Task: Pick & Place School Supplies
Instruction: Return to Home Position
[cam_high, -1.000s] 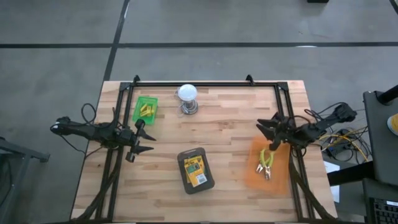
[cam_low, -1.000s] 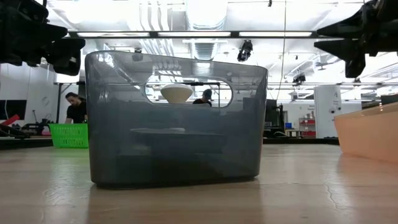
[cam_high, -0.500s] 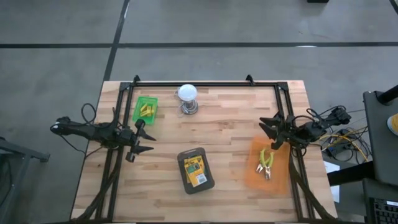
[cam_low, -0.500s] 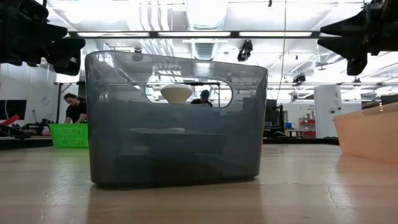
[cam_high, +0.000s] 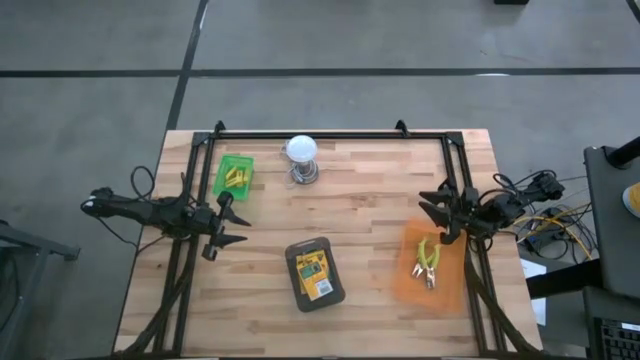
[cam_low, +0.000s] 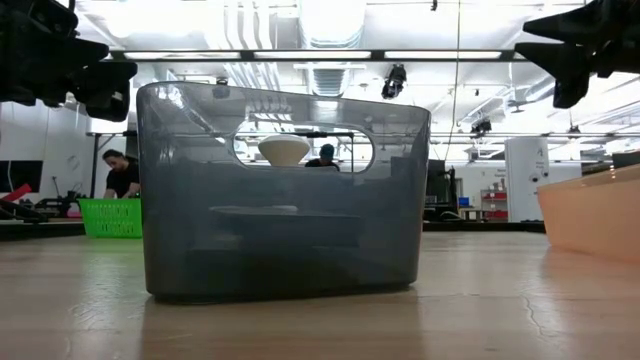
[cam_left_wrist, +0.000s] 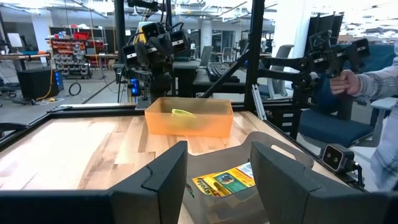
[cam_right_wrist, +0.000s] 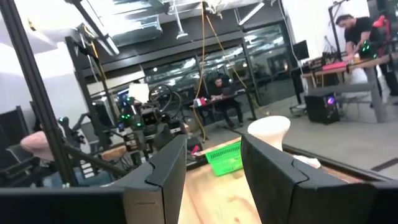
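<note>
High view: both arms sit at the sides of the worktop (cam_high: 370, 200) — the left gripper (cam_high: 235, 229) just beside the green bin (cam_high: 222, 163), the right gripper (cam_high: 432, 218) at the edge of the orange bin (cam_high: 449, 283). Each has its fingers spread, holding nothing. The crayon boxes (cam_high: 316, 275) lie flat in the black bin (cam_high: 292, 252), and the short yellow sticks (cam_high: 236, 177) lie in the green bin. Sorting looks finished, so the arms likely park clear — the bulb (cam_high: 302, 152) stands unsorted.
</note>
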